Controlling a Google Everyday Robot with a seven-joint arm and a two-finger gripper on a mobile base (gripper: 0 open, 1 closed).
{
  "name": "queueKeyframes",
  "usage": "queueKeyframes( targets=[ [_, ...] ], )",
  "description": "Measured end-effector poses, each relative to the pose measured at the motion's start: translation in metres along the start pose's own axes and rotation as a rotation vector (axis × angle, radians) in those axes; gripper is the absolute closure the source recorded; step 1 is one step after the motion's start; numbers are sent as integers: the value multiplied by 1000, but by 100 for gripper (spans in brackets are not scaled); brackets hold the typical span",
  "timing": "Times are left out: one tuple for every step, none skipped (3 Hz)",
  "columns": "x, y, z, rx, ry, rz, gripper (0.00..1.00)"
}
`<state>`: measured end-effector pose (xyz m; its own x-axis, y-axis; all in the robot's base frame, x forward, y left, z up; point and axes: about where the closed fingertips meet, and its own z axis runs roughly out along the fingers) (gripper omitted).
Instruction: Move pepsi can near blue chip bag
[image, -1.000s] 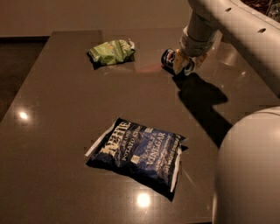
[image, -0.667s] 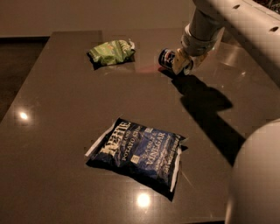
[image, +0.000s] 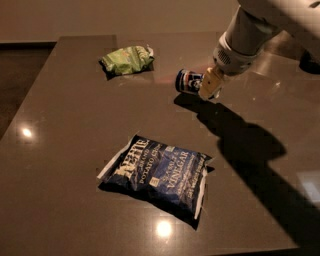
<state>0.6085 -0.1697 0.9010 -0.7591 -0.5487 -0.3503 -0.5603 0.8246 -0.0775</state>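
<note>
The pepsi can (image: 187, 81) is small and blue with silver ends. It lies sideways in my gripper (image: 204, 88), a little above the dark table (image: 65, 115) at the back middle. One yellowish finger (image: 210, 83) shows on the can's right side; the other is hidden behind the can. The gripper is shut on the can. The blue chip bag (image: 159, 175), dark navy with white lettering, lies flat at the front centre, well below and slightly left of the can.
A small light green bag (image: 127, 59) lies at the back left of the table, to the left of the can. My white arm (image: 250, 30) comes in from the top right and casts a broad shadow (image: 245, 145) across the table's right side.
The gripper and the pepsi can have moved together toward the front of the table, closer to the blue chip bag. The bags have not moved.
</note>
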Motion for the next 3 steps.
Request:
queueKeyframes(
  targets=[
    [30, 25, -10, -51, 19, -89, 100],
    [60, 53, -11, -126, 51, -190, 100],
    [84, 75, -7, -190, 77, -277, 84]
  ],
)
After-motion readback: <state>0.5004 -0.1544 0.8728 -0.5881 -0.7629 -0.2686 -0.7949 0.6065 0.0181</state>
